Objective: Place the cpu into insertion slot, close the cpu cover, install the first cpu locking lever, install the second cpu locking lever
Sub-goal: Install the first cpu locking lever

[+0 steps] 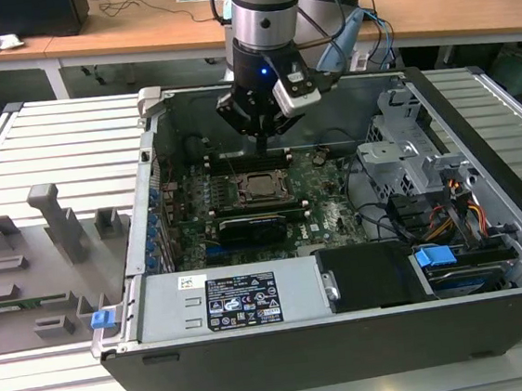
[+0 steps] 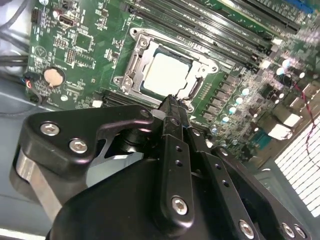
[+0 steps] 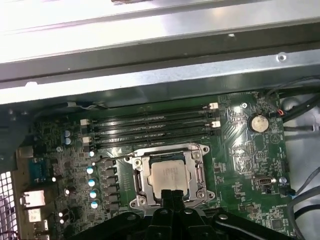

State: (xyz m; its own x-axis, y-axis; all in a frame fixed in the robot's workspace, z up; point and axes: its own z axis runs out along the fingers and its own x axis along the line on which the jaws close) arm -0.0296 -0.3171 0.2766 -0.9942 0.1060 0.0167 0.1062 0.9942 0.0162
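Observation:
The cpu (image 3: 170, 176) lies flat in the insertion slot (image 3: 205, 148) in the middle of the green motherboard, its dull silver face showing in both wrist views (image 2: 165, 72). The cpu cover (image 3: 196, 172) is down, a silvery frame around the chip (image 2: 131, 65). My gripper (image 3: 170, 196) hangs a little above the socket's edge, shut with nothing between its fingers (image 2: 172, 130). In the exterior view the gripper (image 1: 262, 146) is inside the open computer case, just behind the cpu (image 1: 262, 187). I cannot tell how the thin locking levers beside the socket stand.
Long black memory slots (image 3: 155, 127) run beside the socket toward the case's metal wall (image 3: 150, 75). A black card (image 1: 254, 222), the power supply (image 1: 235, 301), a drive cage (image 1: 406, 157) and cables (image 1: 450, 213) fill the case. Grey fixtures (image 1: 50, 227) stand outside it.

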